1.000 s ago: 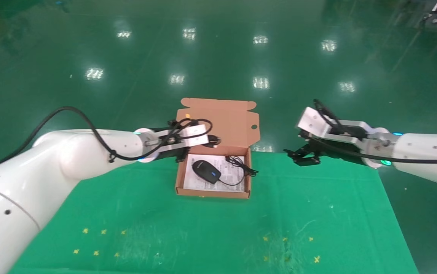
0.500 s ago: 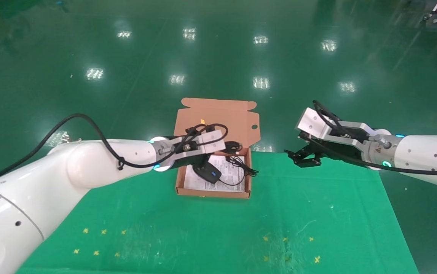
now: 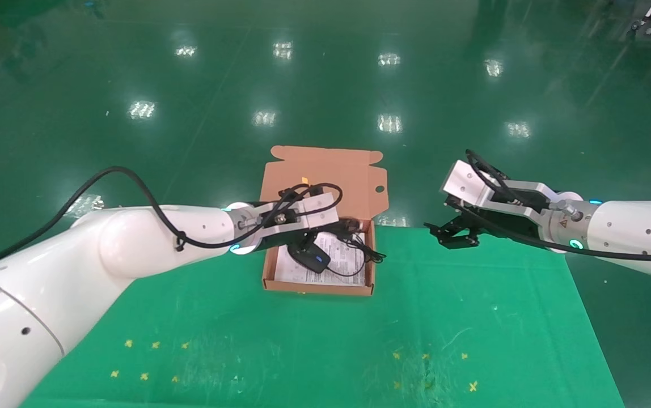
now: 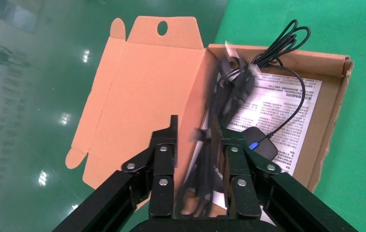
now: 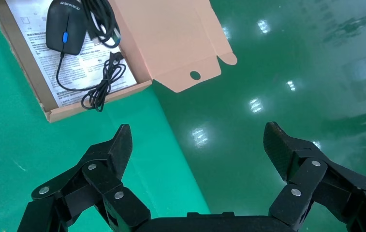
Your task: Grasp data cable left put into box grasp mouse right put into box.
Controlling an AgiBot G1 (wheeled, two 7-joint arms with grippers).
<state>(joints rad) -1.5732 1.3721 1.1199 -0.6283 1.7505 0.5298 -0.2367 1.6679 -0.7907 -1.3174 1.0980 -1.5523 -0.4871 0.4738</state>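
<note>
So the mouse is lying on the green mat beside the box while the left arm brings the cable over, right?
Not quite. The mouse already lies inside the box, on its white printed sheet, as the right wrist view shows. The rest holds: the left gripper has the cable between its jaws, above the box.

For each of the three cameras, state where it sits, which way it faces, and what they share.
Head: high, facing forward and down at the box; both arms show.
Left wrist: behind the left hand, over the box, data cable between its fingers.
Right wrist: behind the open right hand, beside the box.
All three show the mouse.
</note>
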